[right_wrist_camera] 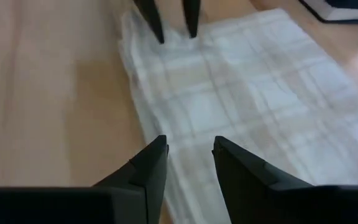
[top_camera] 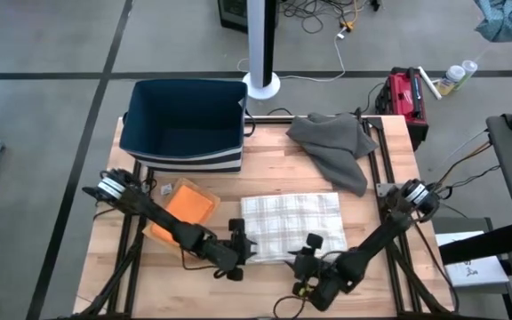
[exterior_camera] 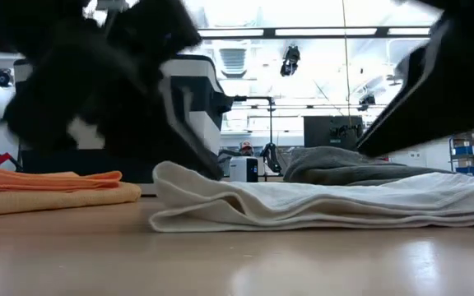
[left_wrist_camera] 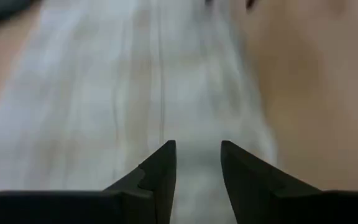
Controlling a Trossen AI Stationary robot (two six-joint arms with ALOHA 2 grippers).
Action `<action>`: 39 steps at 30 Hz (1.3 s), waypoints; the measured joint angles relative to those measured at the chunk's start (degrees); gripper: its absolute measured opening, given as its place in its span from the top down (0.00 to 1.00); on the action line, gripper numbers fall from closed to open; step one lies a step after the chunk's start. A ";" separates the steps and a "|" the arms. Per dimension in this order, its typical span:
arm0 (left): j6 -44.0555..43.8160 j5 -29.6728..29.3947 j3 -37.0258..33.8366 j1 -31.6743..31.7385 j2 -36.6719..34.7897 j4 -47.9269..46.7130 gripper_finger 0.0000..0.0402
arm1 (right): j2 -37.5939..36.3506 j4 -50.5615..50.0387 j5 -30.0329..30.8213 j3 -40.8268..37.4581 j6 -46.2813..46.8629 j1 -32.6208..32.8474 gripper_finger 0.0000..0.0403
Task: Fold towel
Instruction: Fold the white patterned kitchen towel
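Note:
A white checked towel [top_camera: 292, 227] lies folded in several layers at the middle of the table, toward the near edge; the low view shows its stacked layers [exterior_camera: 303, 205] flat on the wood. My left gripper [top_camera: 245, 244] stands open at the towel's near left corner, fingers pointing slantwise down over the cloth [left_wrist_camera: 135, 93]. My right gripper [top_camera: 308, 252] stands open at the towel's near edge, right of the left gripper, slanting down over the cloth [right_wrist_camera: 229, 93]. The right wrist view also shows the left gripper's fingertips [right_wrist_camera: 173, 25] at the towel's near left corner.
Left of the towel lies a folded orange cloth [top_camera: 185, 206]. A dark blue bin [top_camera: 185, 124] stands at the far left, and a crumpled grey cloth [top_camera: 336, 147] lies at the far right. Bare wood [top_camera: 265, 173] shows beyond the towel.

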 joint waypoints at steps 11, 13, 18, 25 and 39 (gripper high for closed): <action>-5.50 0.39 -1.38 0.03 3.29 0.78 0.70 | 2.61 19.63 -11.34 -6.96 -5.58 -8.70 0.76; -5.90 0.39 -1.38 -0.05 3.29 0.39 0.70 | 2.46 18.66 -14.00 -7.07 -5.52 -8.89 0.77; -5.86 0.40 -1.20 -0.37 3.27 -1.36 0.70 | 1.52 9.05 -12.83 -5.88 -2.46 -7.86 0.81; -4.41 1.95 0.33 -0.68 2.77 -3.07 0.70 | -0.74 6.95 -13.64 -2.58 -6.76 -6.19 0.85; -5.56 1.19 3.17 -4.22 6.24 -2.10 0.70 | 5.45 10.80 -13.64 -0.70 -9.78 -6.13 0.89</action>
